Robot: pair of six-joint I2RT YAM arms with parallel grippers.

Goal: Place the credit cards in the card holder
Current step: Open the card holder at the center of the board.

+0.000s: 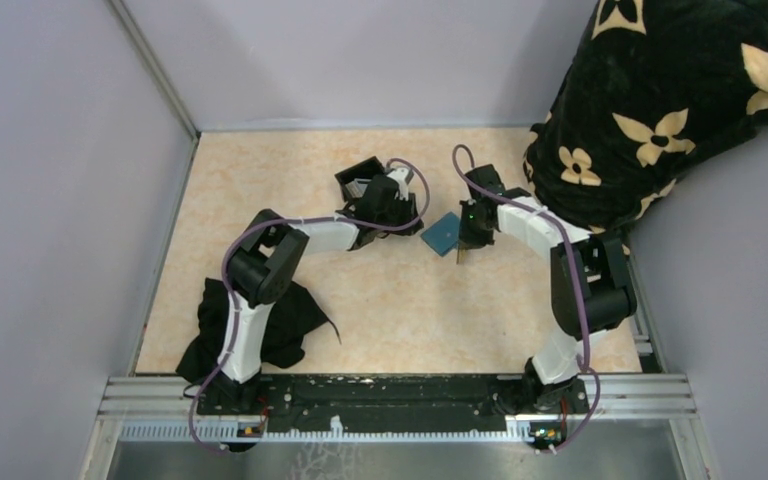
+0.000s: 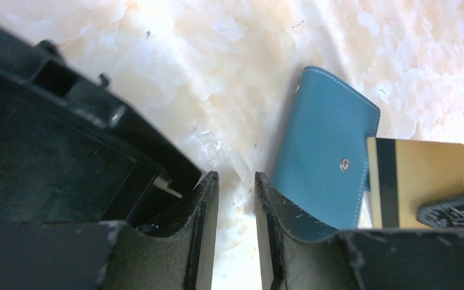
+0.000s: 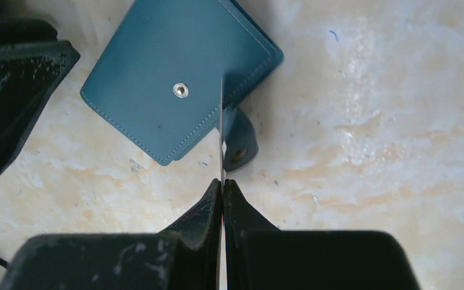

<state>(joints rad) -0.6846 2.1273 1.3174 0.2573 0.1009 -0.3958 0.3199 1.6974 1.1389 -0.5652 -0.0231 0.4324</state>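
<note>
One tan-gold card (image 2: 420,181), clamped between the pressed-together jaws of the right pincer (image 3: 223,184). It stands on edge with its long axis running across that pincer's fingers, probably so its leading edge can enter a slot. The teal card holder (image 3: 169,72) lies flat on the table (image 3: 368,121) directly ahead and under the card's far end. The left pincer (image 2: 237,181) has a narrow gap and is empty, with the holder just to its right.

gold card (image 2: 422,181) beside teal card holder (image 2: 323,151)
</note>
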